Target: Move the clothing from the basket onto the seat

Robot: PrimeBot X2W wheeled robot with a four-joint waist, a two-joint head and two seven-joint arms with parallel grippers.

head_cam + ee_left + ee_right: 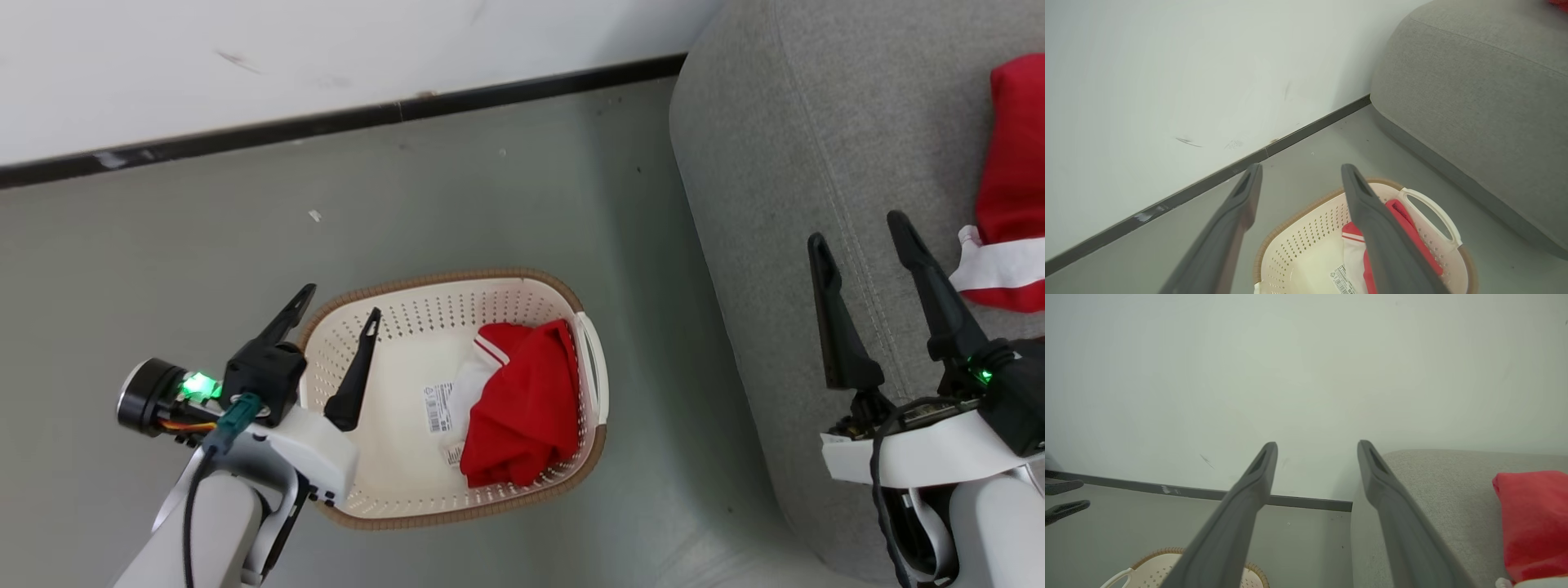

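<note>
Left gripper and right gripper stood wide open, empty. The red garment lay lengthwise along the basket's right wall.

light: bright, even, diffuse | shadows: soft, beside seat | wrist views: soft focus, edges bowed

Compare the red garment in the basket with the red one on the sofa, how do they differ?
The basket garment lies crumpled inside the basket on the floor; the sofa garment lies up on the sofa. The basket garment shows whole in the head view; the sofa garment is cut off by its right edge. Both are bright red with white trim, and neither is held.
</note>
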